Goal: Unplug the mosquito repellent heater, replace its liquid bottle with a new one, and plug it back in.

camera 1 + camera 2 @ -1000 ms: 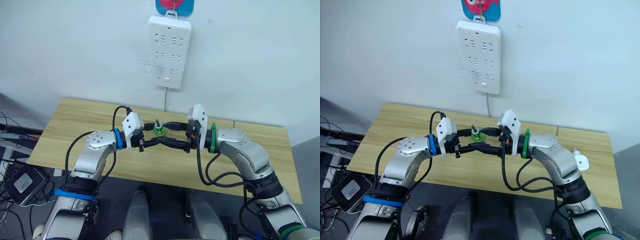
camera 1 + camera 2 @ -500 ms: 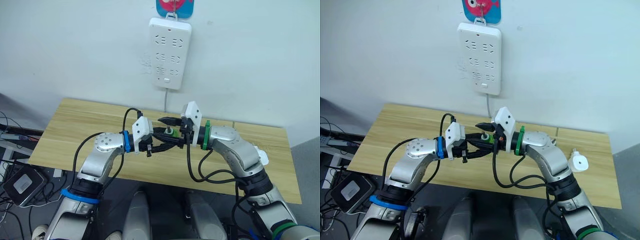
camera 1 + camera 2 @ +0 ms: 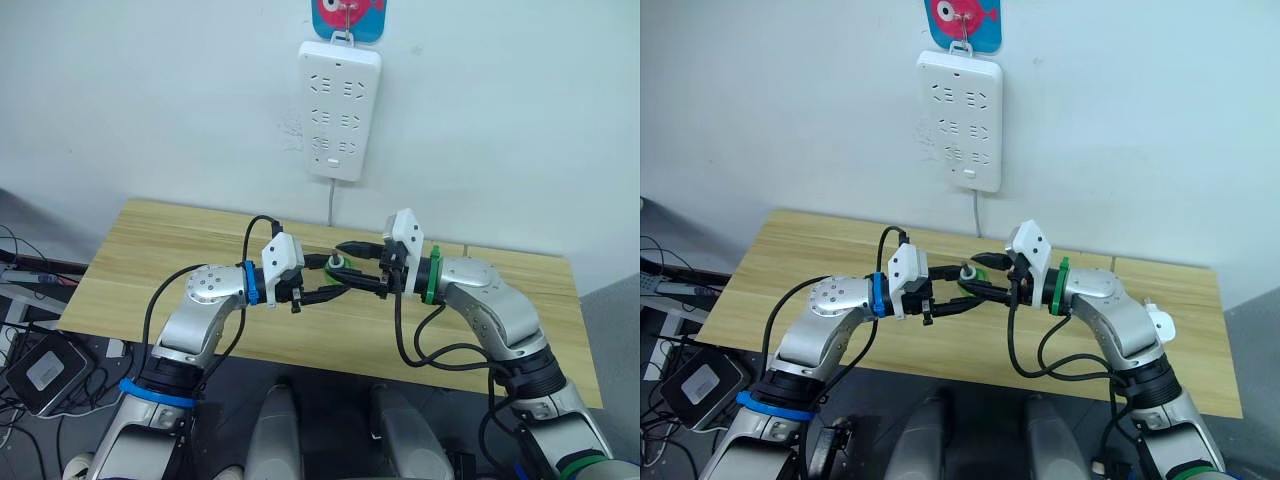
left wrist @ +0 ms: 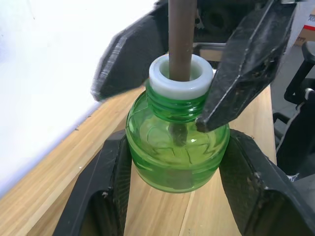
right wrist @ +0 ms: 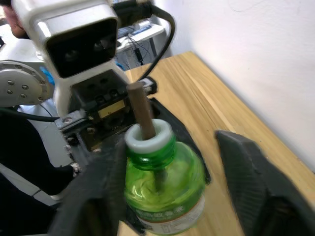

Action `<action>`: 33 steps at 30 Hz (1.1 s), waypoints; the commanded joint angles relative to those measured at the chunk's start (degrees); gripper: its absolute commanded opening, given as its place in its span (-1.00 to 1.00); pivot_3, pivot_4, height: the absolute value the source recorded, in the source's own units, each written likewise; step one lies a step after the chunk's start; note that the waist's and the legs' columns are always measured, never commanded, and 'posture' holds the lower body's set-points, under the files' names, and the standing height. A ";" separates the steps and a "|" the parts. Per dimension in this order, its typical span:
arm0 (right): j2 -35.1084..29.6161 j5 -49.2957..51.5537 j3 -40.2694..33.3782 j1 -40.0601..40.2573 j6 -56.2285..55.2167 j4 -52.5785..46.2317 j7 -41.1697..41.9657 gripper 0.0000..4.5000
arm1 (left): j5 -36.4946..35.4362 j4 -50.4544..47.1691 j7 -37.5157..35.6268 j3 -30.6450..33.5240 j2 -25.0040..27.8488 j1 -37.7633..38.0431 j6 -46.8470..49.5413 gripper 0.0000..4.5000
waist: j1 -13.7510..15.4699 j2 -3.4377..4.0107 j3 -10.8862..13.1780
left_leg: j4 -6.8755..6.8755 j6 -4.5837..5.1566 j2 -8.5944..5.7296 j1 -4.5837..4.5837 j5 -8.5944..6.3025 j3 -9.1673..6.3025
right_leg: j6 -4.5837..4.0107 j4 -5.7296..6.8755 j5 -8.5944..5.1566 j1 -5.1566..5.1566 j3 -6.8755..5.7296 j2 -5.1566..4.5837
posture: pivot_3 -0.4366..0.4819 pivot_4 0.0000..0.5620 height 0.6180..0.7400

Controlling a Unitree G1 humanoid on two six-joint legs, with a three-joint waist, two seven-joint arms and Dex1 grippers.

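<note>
A green liquid bottle [image 4: 177,147] with a white collar and a brown wick is held above the wooden table [image 3: 150,250]. My left gripper [image 3: 335,280] is shut on the bottle's body. My right gripper [image 3: 352,266] faces it from the right, open, with one black finger on each side of the bottle's neck [image 5: 147,140]. The white mosquito repellent heater [image 3: 1159,325] lies on the table beside my right forearm, partly hidden by it.
A white power strip [image 3: 340,100] hangs on the wall above the table's far edge, its cable running down behind the table. All its sockets look free. Bare tabletop stretches to the left and right of both arms.
My right arm has drawn back to the right, and its fingers now stand slightly closer together around the bottle's neck. The left gripper still holds the bottle in nearly the same place.
</note>
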 commanded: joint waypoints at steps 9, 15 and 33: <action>0.82 4.91 -4.73 0.23 3.14 -4.13 -2.17 -0.61 | -1.34 -1.89 -0.50 0.79 -0.39 0.08 -0.54 -0.02 | 0.02 0.02 -0.07 | 0.06 0.00 0.00 0.01 0.00 -0.01 | 0.01 0.01 0.01 0.05 0.00 0.00 | 0.03 -0.13 1.00; 7.18 22.09 -22.89 -0.26 22.30 -2.90 -20.12 -0.61 | -3.71 -4.87 3.33 4.07 -3.11 -0.02 -1.82 0.79 | 0.06 0.02 -0.08 | 0.09 0.00 0.01 0.01 0.00 -0.06 | 0.00 0.07 0.01 0.09 -0.03 -0.01 | 0.02 -0.09 1.00; 10.47 78.78 -32.55 -0.79 27.03 -2.62 -64.05 -0.61 | 3.02 -2.06 19.10 2.42 -16.23 -4.12 -14.75 1.00 | -0.20 0.09 -0.12 | 0.13 0.06 -0.04 0.04 -0.02 0.08 | 0.07 0.01 0.03 0.14 0.18 0.07 | -0.01 -0.05 1.00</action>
